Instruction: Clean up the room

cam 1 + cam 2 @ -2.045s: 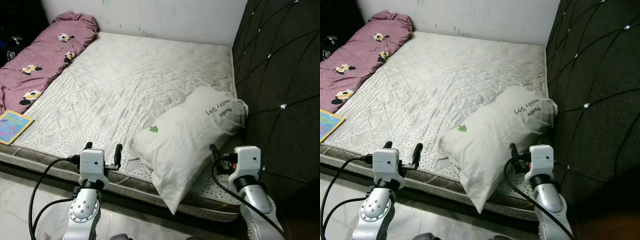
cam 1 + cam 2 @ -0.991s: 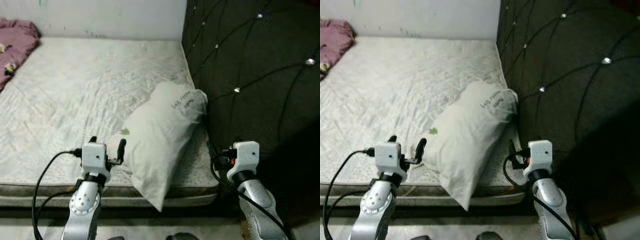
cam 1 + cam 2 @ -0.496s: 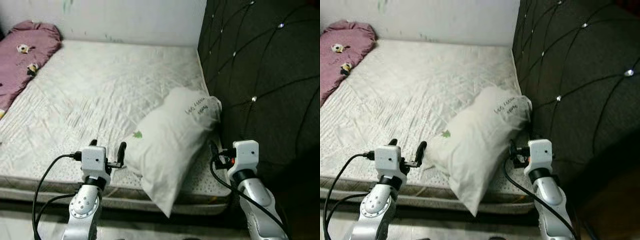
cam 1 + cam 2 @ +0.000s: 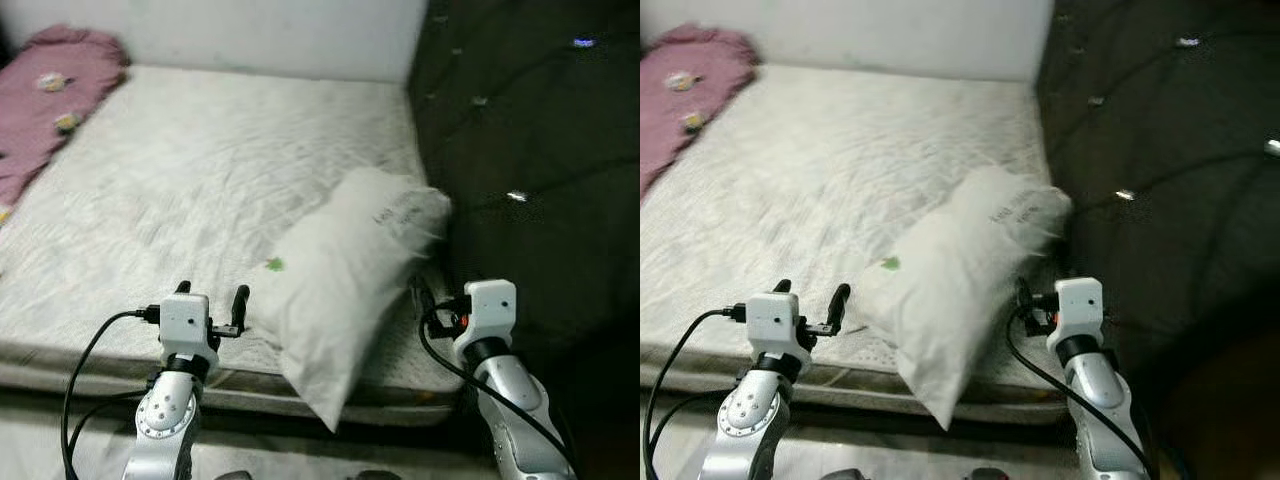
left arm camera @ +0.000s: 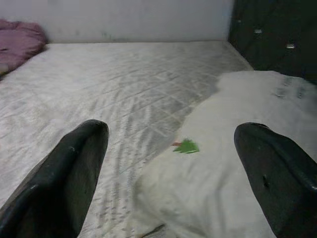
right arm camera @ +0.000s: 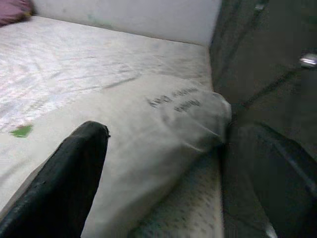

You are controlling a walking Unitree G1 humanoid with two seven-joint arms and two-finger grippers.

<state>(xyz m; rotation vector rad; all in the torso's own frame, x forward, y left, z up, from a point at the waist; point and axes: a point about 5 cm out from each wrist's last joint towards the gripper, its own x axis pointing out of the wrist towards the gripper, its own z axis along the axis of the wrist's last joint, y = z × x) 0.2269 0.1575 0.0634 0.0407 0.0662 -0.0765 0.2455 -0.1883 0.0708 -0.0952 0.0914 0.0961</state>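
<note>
A white pillow [image 4: 345, 280] with a small green mark [image 5: 186, 147] and dark lettering lies askew on the near right corner of the quilted mattress [image 4: 200, 170]. Its lower end hangs over the mattress edge. My left gripper [image 4: 211, 294] is open just left of the pillow, above the mattress's front edge, with nothing between its fingers. My right gripper [image 6: 171, 130] is open too, beside the pillow's right flank and close to the dark headboard [image 4: 530, 150]. Neither gripper touches the pillow.
A pink bolster with cartoon print [image 4: 50, 100] lies along the mattress's far left side. A pale wall [image 4: 230, 30] closes the back. The tufted headboard rises on the right. Pale floor [image 4: 60, 440] lies below the bed front. The picture is slightly blurred.
The view swung right and then partly back left as the camera moved, and the colourful book on the left has left the frame. Pillow and both open grippers keep their places.
</note>
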